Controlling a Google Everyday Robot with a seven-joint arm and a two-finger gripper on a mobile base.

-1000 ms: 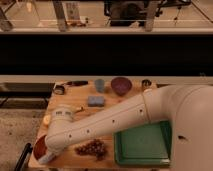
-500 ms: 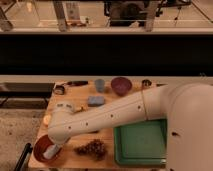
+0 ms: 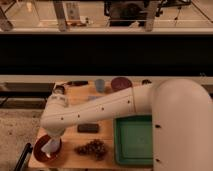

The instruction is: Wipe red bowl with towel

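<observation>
Cream-white pretty much all over, smooth plastic-looking shells, no sharp corners anywhere. Fat tubular arm (image 3: 95, 111) with a row of small dark dots along it (look like screw heads). Round cap on the elbow joint (image 3: 57, 101), thin dark seams where the segments meet. Huge rounded dome of a shoulder (image 3: 181, 125) on the right, a couple more dark dots down its edge. Pale hand (image 3: 51, 146) at the skinny end, up above the red bowl (image 3: 38, 149), fingers pressed together.
</observation>
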